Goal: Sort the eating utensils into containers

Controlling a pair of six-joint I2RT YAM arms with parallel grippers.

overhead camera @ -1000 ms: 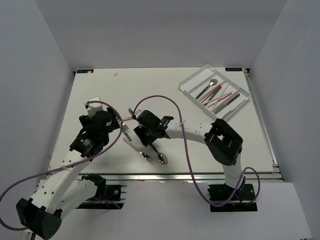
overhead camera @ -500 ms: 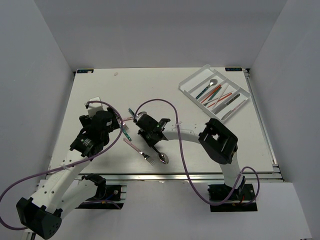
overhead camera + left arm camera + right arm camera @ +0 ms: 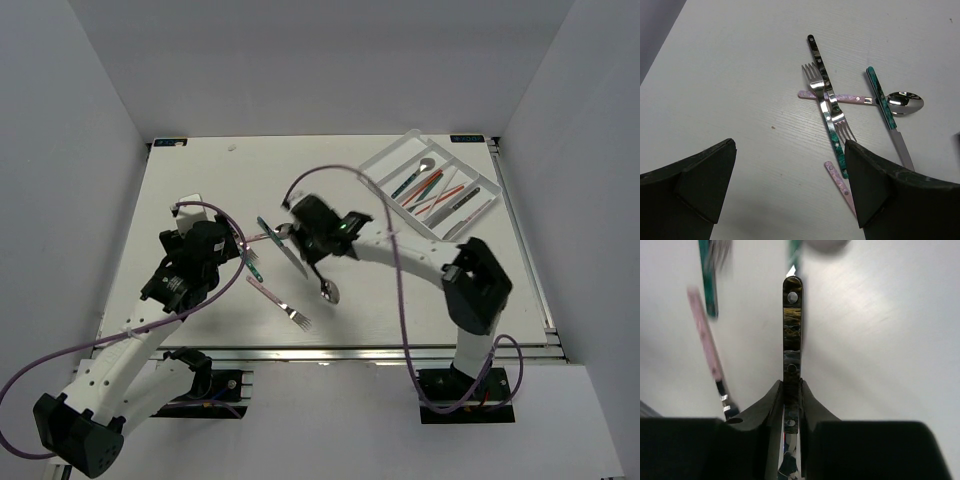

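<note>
My right gripper (image 3: pixel 791 385) is shut on the dark handle of a spoon (image 3: pixel 792 325). Seen from above, the spoon's bowl (image 3: pixel 328 292) hangs below that gripper (image 3: pixel 312 242) near the table's middle. Left of it lie loose utensils: a teal-handled knife (image 3: pixel 883 102), a pink-handled spoon (image 3: pixel 905 102), a dark-handled fork (image 3: pixel 819 57), a teal-handled fork (image 3: pixel 836 147) and a pink-handled fork (image 3: pixel 280 303). My left gripper (image 3: pixel 790 145) stands open over bare table just left of this heap. The clear divided tray (image 3: pixel 385 153) sits at the far right with several utensils in it.
The tray holds a teal-handled spoon (image 3: pixel 414 179) and orange and pink pieces (image 3: pixel 440 198). The right arm's cable (image 3: pixel 340 175) arcs above the table. Grey walls close in on the left, far and right sides.
The right gripper shut on the dark-handled spoon and carried it up and toward the far right. The right arm swung right. The left arm stayed put.
</note>
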